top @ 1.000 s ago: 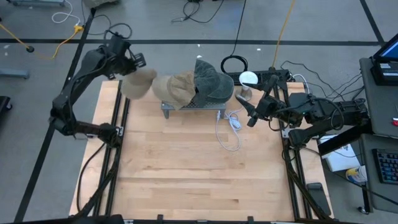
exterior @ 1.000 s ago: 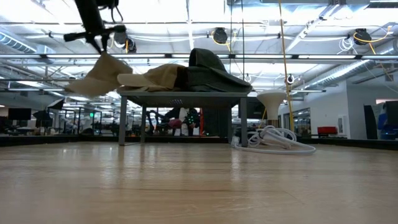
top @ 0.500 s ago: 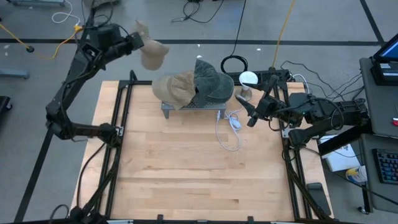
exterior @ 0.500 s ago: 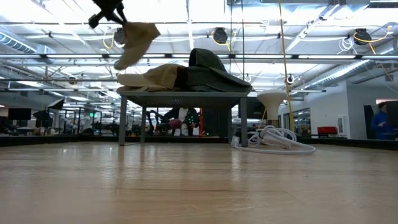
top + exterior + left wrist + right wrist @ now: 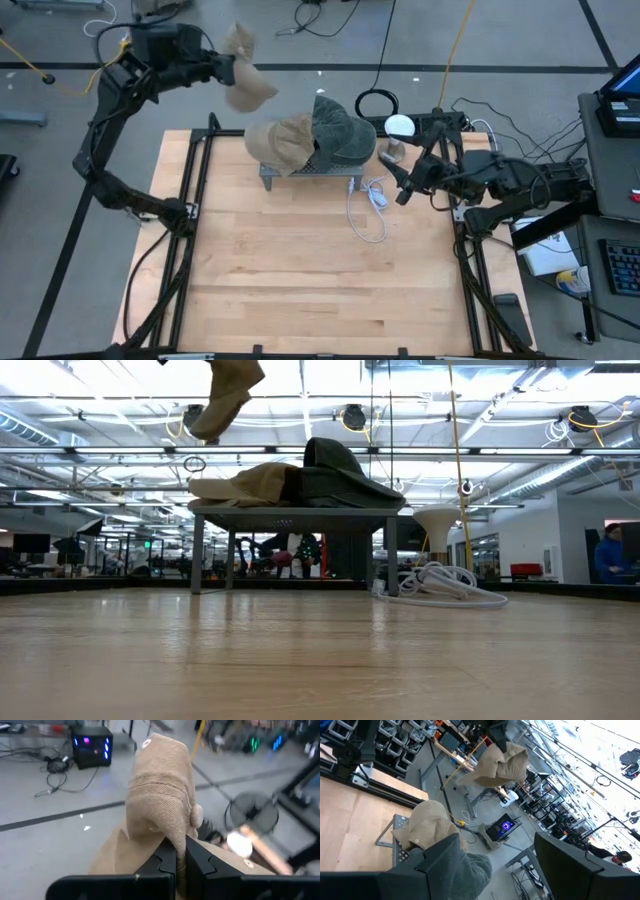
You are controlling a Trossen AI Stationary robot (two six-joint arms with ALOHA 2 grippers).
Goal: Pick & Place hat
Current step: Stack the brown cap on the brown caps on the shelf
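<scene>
Your left gripper [image 5: 176, 862] — clamped on the tan hat [image 5: 243, 80] — has lifted it higher, behind the rack [image 5: 310, 174]; placing remains.

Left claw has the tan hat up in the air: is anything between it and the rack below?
Nothing visible hangs between them. The left claw holds the tan hat above and behind the rack's left end, but two hats already lie on the rack: a beige cap and a grey cap.
</scene>
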